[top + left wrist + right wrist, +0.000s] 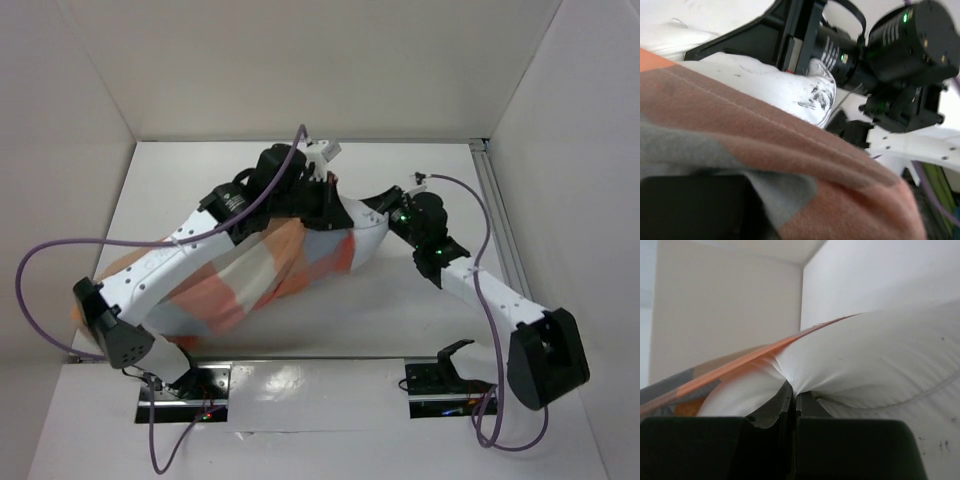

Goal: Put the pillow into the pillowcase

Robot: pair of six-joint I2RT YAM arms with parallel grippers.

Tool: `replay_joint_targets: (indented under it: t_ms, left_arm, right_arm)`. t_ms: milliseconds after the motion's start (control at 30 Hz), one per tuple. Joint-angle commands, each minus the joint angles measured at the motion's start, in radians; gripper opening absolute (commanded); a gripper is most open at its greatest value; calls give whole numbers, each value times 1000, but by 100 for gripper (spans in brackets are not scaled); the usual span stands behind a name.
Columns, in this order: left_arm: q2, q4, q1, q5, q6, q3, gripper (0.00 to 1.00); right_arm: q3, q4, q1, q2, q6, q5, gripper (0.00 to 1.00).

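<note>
Pillow (pixel 368 232) was held up over the table, mostly inside the pillowcase (pixel 270 275), with only a white end poking out at the far right. Right gripper (pixel 794 397) was clenched on a pinch of pillow cloth. Left gripper (pixel 325 205) was clamped too, apparently on the pillowcase hem, though cloth hid the fingers. Risks: the thin pinch could slip under a hard pull; the grippers sat close together and could knock; tugging the hem could drag the whole bundle. The near-left end of the case sat at the table (pixel 420 300) edge; open room lay right and near; far wall sat close behind
</note>
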Motion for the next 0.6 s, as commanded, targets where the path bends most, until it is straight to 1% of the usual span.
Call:
replay_joint_targets:
  t_ms: [0,67,100,133,167,200,267,300,333,400,433,467,500,533,567]
  left_arm:
    - [59,230,27,137,20,209,0]
    - [109,221,36,189,20,272,0]
    - [121,221,47,201,20,305,0]
    - [130,221,47,212,20,363,0]
    - [130,238,47,212,20,385,0]
    - [139,253,56,212,20,397,0]
    - [164,253,71,241,9,495,0]
    - [205,253,93,263,-9,541,0]
    - [227,253,104,301,-23,629,0]
    - [268,253,113,332,-51,714,0]
    - [297,253,140,341,-65,746,0]
    - [308,271,154,381,-81,795,0]
    - [319,288,186,402,-129,825,0]
    - [330,338,203,450,-155,825,0]
    - [330,366,222,470,-184,836,0]
  right_arm:
    - [44,-73,-45,-146,-78,81,0]
    - [139,-185,-67,-177,-173,90,0]
    - [182,-232,-67,-177,-209,101,0]
    - [267,-319,-67,-177,-280,101,0]
    - [302,-357,-67,-177,-305,115,0]
    - [326,-378,-67,-177,-325,115,0]
    - [369,-388,-67,-191,-370,145,0]
    - [382,-388,-67,-206,-370,176,0]
    - [423,-397,-76,-206,-382,193,0]
    - [483,-412,-87,-206,-418,207,0]
    - [518,-421,-87,-186,-433,217,0]
    - [599,-440,-87,-176,-453,217,0]
    - [644,-453,-87,-145,-483,228,0]
    - [732,-466,-87,-128,-520,228,0]
    - [780,-482,-87,-108,-520,228,0]
